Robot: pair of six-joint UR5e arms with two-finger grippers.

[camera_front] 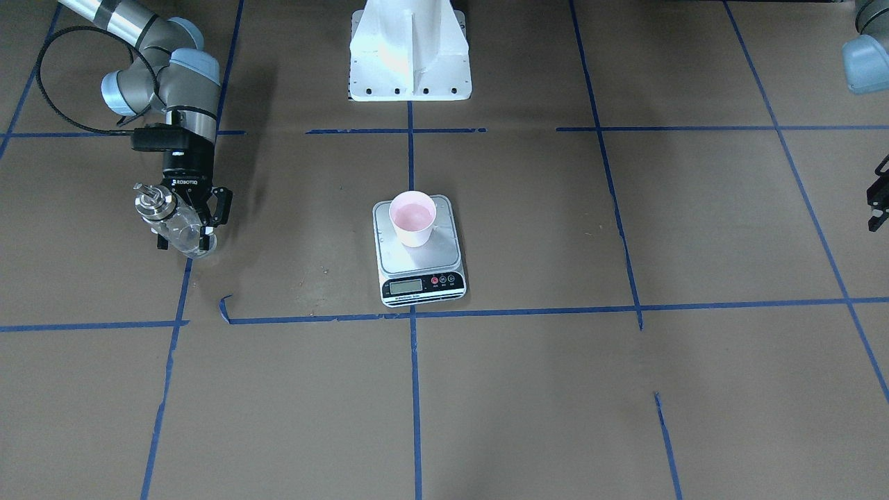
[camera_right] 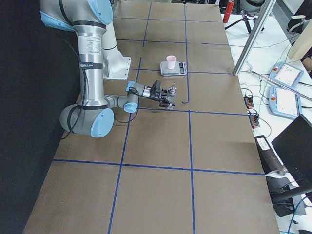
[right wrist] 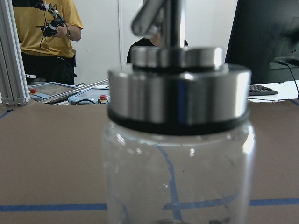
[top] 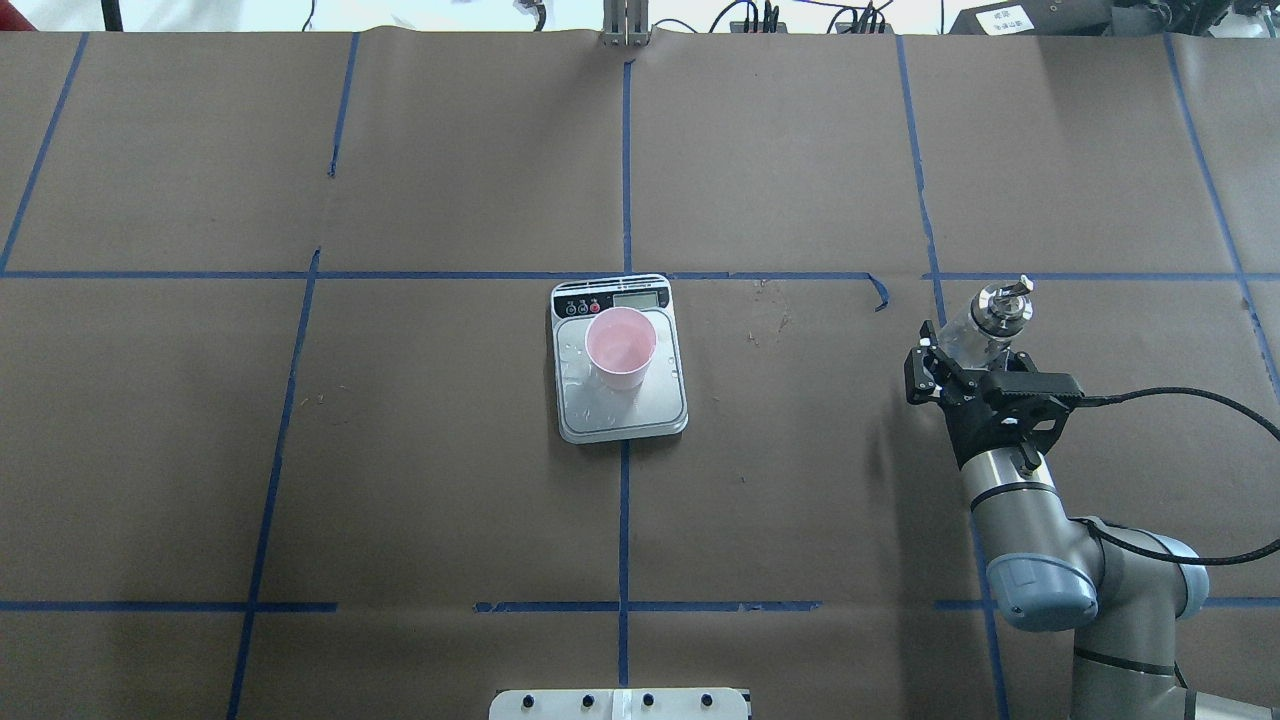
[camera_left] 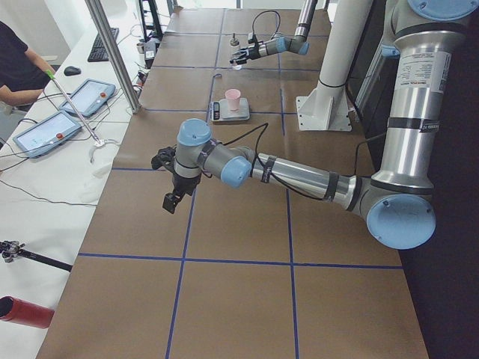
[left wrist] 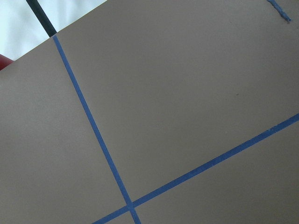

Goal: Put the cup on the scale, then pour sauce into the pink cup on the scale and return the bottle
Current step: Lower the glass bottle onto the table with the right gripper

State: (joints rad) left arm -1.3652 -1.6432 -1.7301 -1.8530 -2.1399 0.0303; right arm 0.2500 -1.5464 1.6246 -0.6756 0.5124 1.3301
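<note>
**A:** Brown paper covers the tabletop (top: 450, 450), ruled into large squares by blue tape (top: 624, 170). Where does everything sit?

**B:** The scale (top: 650, 410) is in the middle with its display toward the operators. The cup (top: 621, 350) stands upright on its plate, toward the display end. The bottle (top: 975, 325) is well apart, out on the robot's right, upright between the jaws of the right arm (top: 1010, 480).

**A:** Are they gripping it?

**B:** They press both sides of the glass body below the collar (right wrist: 180, 107) and look clenched on it. I cannot tell whether the base touches the paper. The left arm (camera_left: 299, 173) hangs over bare paper far off, and I cannot tell how its jaws stand.

**A:** How will the bottle handle?

**B:** It is glass, so rigid, smooth, probably slippery, and breakable if dropped. The body is the place to hold, since the polished collar and spout (top: 1020, 287) would slide. The sauce hardly shows, so I cannot judge the weight. The cup is light paper and would tip or dent easily.

**A:** Is there room to move?

**B:** Plenty, I think. Only paper and tape lie between bottle and scale, and the tabletop's edges are well away. The one snag is a loose-looking curl of tape (top: 879, 293) near the bottle.
</note>
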